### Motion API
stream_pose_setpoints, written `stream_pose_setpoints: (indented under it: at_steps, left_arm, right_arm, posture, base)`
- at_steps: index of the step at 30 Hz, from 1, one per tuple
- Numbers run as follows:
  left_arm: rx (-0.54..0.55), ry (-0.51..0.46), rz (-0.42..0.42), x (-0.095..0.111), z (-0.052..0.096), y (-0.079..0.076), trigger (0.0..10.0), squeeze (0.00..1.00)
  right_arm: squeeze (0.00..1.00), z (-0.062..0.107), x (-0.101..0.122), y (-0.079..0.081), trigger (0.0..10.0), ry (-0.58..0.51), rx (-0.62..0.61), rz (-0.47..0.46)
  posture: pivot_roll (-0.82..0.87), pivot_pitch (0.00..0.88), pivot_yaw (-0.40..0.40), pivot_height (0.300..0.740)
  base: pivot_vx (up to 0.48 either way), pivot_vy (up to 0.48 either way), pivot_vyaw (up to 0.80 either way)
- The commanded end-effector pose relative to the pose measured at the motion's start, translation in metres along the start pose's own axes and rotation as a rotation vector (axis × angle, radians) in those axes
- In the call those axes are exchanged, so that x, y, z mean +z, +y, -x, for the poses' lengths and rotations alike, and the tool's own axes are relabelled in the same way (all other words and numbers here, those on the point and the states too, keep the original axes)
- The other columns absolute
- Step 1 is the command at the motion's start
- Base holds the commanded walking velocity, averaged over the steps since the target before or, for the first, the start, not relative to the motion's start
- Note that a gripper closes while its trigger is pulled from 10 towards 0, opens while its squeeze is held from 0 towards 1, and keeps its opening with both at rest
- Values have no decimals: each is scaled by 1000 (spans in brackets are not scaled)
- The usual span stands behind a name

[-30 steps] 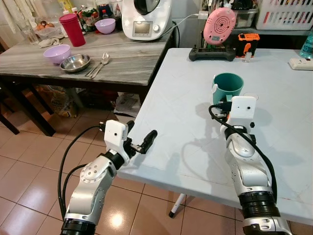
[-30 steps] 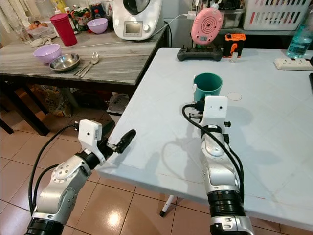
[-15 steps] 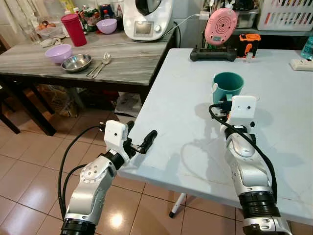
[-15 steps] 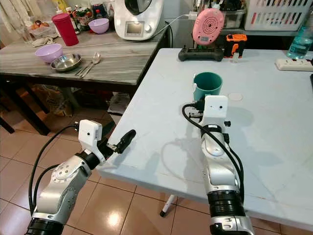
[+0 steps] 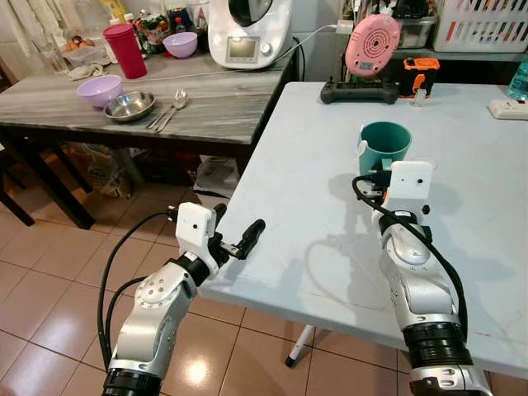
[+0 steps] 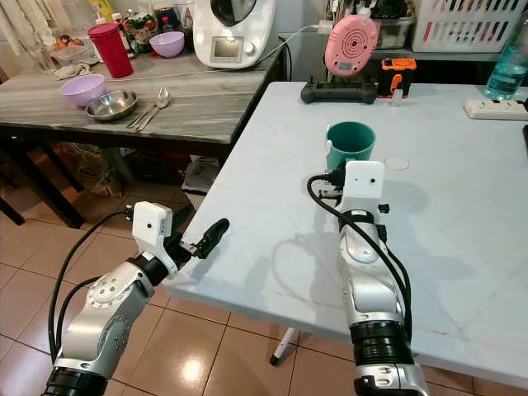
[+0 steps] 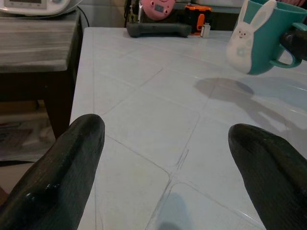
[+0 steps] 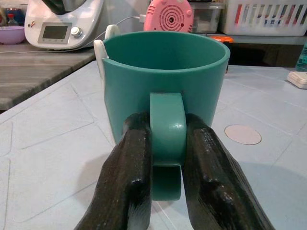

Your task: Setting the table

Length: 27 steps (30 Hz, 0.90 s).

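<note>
A teal mug with a white rabbit figure on its side is held over the pale blue table, right of the middle. My right gripper is shut on the mug's handle, one black finger on each side. From its shadow in the left wrist view, the mug seems to hang a little above the tabletop. My left gripper stands open at the table's near left edge, with nothing between its fingers.
A grey wooden side table on the left carries purple bowls, a steel bowl, spoons, a red tumbler and a white kitchen machine. A pink device, an orange tool and a round coaster lie beyond the mug.
The view has shifted very slightly. Both arms and the mug stay as they were.
</note>
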<state>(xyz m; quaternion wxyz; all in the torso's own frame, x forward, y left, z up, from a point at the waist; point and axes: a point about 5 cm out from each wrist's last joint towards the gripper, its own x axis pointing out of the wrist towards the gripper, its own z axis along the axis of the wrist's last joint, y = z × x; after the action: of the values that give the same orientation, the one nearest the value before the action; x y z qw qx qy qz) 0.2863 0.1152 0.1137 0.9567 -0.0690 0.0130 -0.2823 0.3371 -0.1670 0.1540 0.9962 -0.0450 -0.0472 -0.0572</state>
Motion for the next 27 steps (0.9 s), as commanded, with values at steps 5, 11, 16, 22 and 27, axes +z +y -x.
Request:
stream_pose_setpoints:
  at_steps: [5, 11, 16, 22, 27]
  left_arm:
    - [16, 3, -16, 1, 1, 4, 10000, 0]
    - [16, 3, -16, 1, 1, 4, 10000, 0]
    - [16, 3, -16, 1, 1, 4, 10000, 0]
    - [16, 3, -16, 1, 1, 4, 10000, 0]
    - [217, 48, -87, -7, -11, 20, 10000, 0]
  right_arm:
    - [0, 0, 6, 3, 10000, -24, 13, 1]
    - [0, 0, 6, 3, 10000, -24, 13, 1]
    - [0, 0, 6, 3, 10000, -24, 13, 1]
    - [0, 0, 6, 3, 10000, -24, 13, 1]
    - [0, 23, -7, -8, 10000, 14, -24, -41]
  posture:
    - [-237, 0, 105, 740]
    - [-237, 0, 105, 740]
    - [-237, 0, 105, 740]
    - [-237, 0, 105, 740]
    - [-280, 0, 113, 740]
  base:
    - [0, 0, 0]
    - [0, 0, 0]
    - [0, 0, 0]
    - [0, 0, 0]
    - [0, 0, 0]
